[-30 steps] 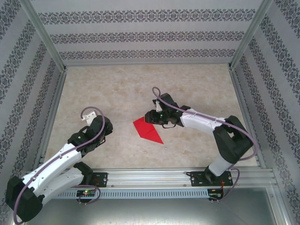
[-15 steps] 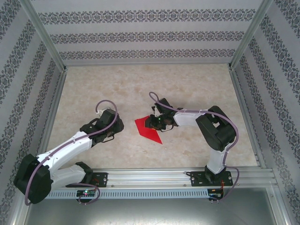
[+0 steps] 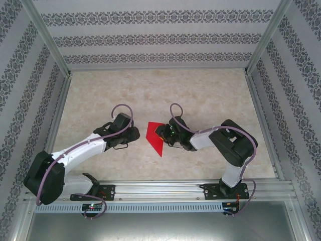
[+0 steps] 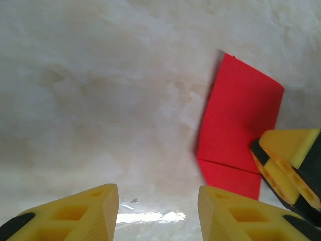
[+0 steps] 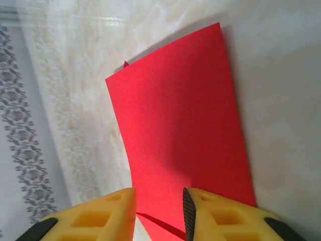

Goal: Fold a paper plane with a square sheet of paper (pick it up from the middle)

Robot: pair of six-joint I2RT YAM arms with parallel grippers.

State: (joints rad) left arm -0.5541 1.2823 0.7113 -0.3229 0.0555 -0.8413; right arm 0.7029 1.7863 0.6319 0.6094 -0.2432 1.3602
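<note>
Pale beige marbled desk (image 3: 100, 90), seen from above, with a creased bright red paper sheet (image 3: 153, 136) resting near its middle.

Desk (image 3: 160, 90): flat top with a beige marble pattern and a glossy sheen, seen from above and from both wrist views.
Walls (image 3: 160, 37): white panels on three sides, banded with dark floral ornament.
Frame posts (image 3: 47, 37): bare aluminium, at the corners.
Rail (image 3: 160, 188): slotted aluminium, along the desk's near edge.
</note>
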